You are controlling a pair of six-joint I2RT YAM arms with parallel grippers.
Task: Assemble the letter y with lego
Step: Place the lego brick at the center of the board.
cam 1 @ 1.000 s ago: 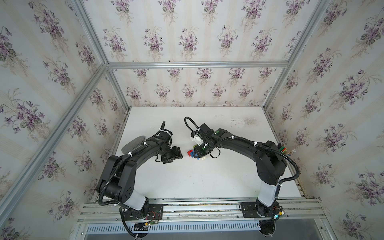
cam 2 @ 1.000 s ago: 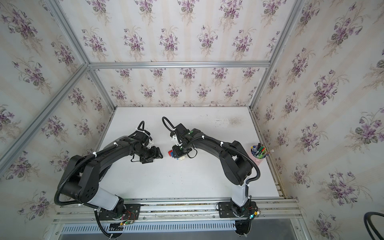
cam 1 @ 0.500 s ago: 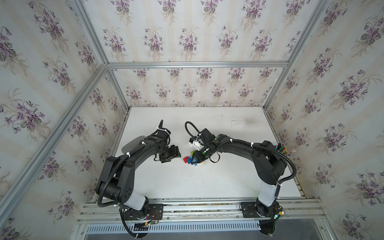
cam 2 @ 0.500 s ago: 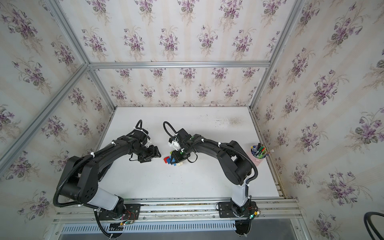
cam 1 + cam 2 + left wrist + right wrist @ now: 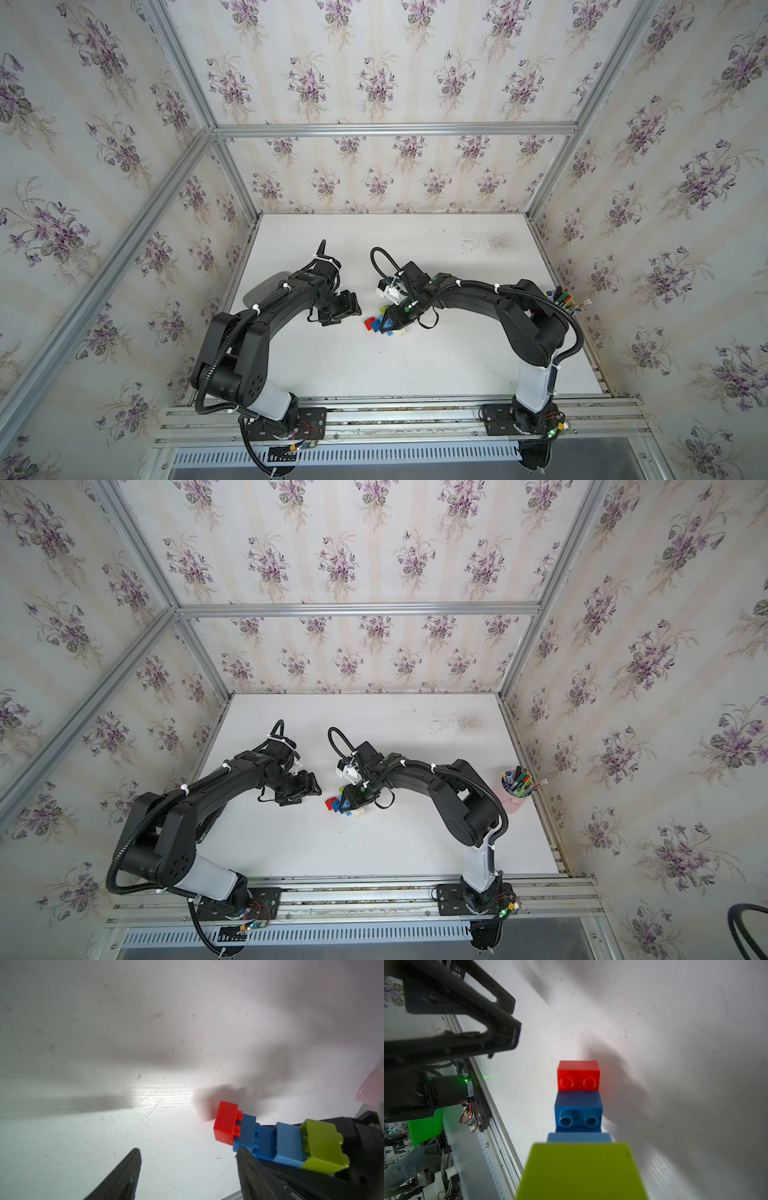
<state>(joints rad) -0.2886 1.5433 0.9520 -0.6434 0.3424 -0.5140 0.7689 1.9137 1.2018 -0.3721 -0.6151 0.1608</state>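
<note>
Left wrist view: joined lego bricks (image 5: 270,1142), red brick (image 5: 226,1123) at one end, green brick (image 5: 322,1147) at the other, are gripped at the green end by the closed jaws of the right gripper (image 5: 388,326) near the table (image 5: 415,365) centre. The left gripper (image 5: 188,1150) is placed at 9 o'clock of the bricks, jaws open, near the red brick.

Only a code, seemingly J0751025045, reads on the black base plate (image 5: 476,1086).

White table (image 5: 374,845), pink pen cup (image 5: 513,803)
</note>
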